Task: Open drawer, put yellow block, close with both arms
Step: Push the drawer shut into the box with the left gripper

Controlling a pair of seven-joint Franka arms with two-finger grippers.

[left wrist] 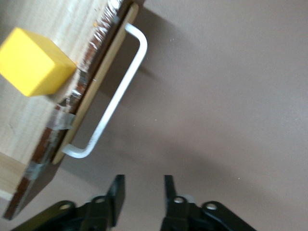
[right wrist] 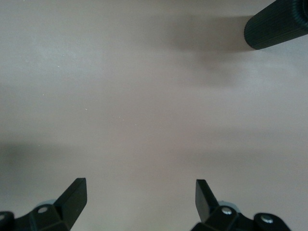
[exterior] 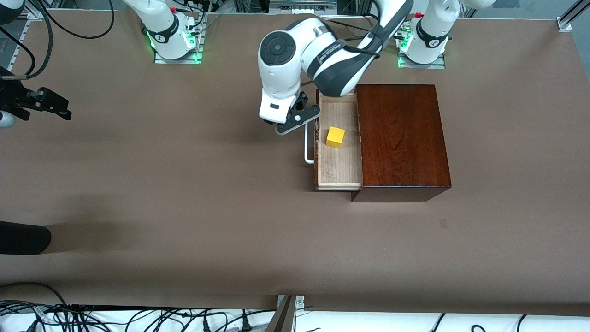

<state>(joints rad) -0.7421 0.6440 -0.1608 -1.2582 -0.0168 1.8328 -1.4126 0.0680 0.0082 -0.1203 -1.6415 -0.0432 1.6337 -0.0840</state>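
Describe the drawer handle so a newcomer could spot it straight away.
Find the dark mahogany box toward the left arm's end of the table. A pale wooden drawer stands pulled out of it, with a yellow block inside. The handle is the thin white U-shaped bar on the drawer's front, the only white part there.

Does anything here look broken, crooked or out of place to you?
One thing: the dark reddish-brown front of the pale wooden drawer looks chipped and scuffed along its top edge, beside the small yellow cube lying in the drawer. The glossy mahogany box sits square; nothing is spilled.
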